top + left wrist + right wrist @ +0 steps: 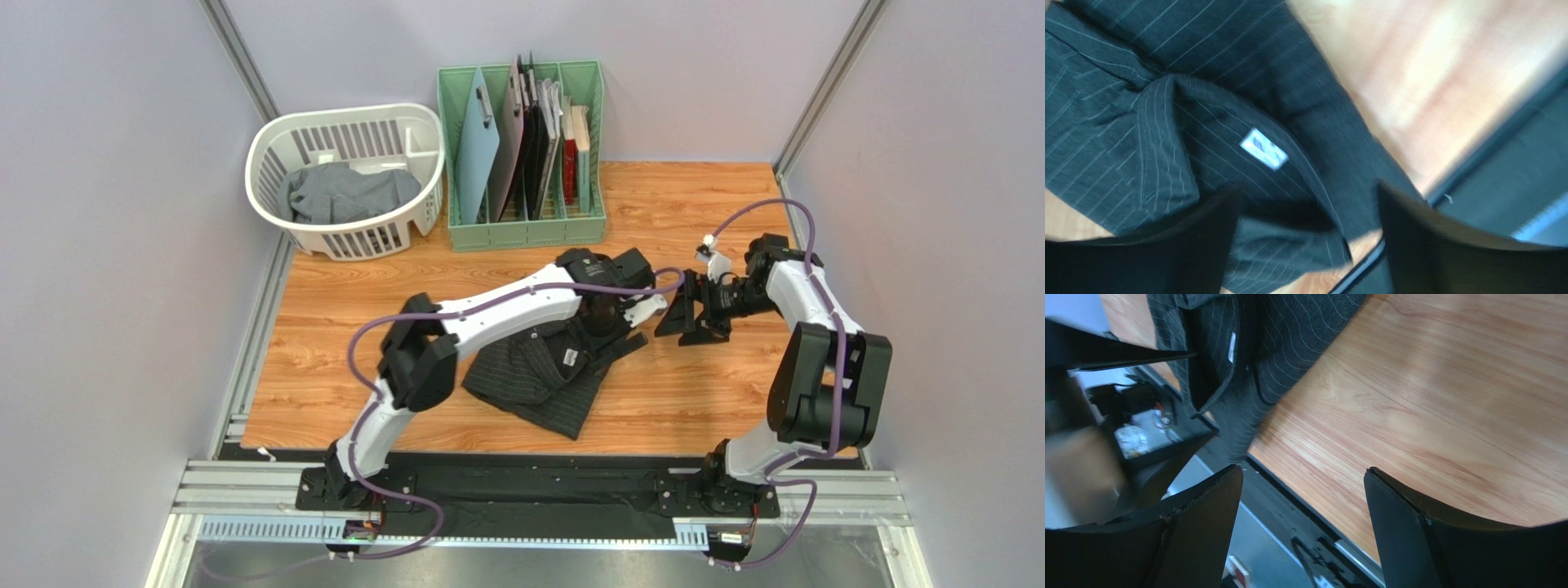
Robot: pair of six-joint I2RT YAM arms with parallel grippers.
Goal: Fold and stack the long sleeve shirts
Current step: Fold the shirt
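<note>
Tools on both arms stand released, fingers spread with nothing between them. At the far left a white basket (356,239) holds the crumpled grey shirt (350,192); right of it stands a green rack (528,230) of boards. Nearer, in the middle, the left tool (1306,199) hangs over the collar of the black pinstriped shirt (540,374), which lies bunched on the wooden counter (687,404), its white label (1263,149) showing. Just right of the shirt, the right tool (1303,471) hangs above bare wood.
</note>
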